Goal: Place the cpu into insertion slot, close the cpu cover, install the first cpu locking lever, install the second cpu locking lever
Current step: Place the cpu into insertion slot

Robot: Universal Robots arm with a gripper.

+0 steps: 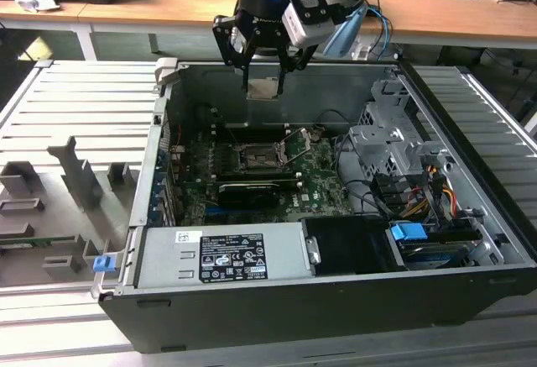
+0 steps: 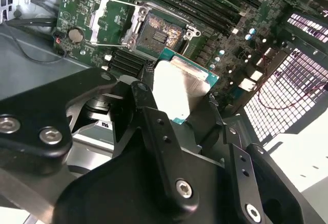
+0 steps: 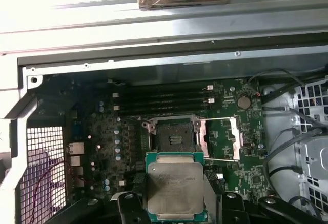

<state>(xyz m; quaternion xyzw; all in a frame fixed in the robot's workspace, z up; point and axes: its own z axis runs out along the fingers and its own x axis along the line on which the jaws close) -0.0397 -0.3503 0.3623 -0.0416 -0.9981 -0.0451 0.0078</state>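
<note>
The cpu (image 3: 174, 189) is gripped by two opposite edges between the fingers (image 2: 149, 106) of the gripper (image 1: 265, 81), which are clenched on it, probably so that its underside is kept untouched. It is held in the air over the open computer case (image 1: 336, 317), above and well apart from the insertion slot (image 3: 174, 138). The slot is left bare, since the cpu cover (image 3: 221, 138) is swung open beside it on the green board (image 3: 102, 131).

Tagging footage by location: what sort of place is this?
Probably a robotics lab or workshop: an open computer case lies on a metal bench, wooden desks stand behind, and the gripper holds the cpu.
</note>
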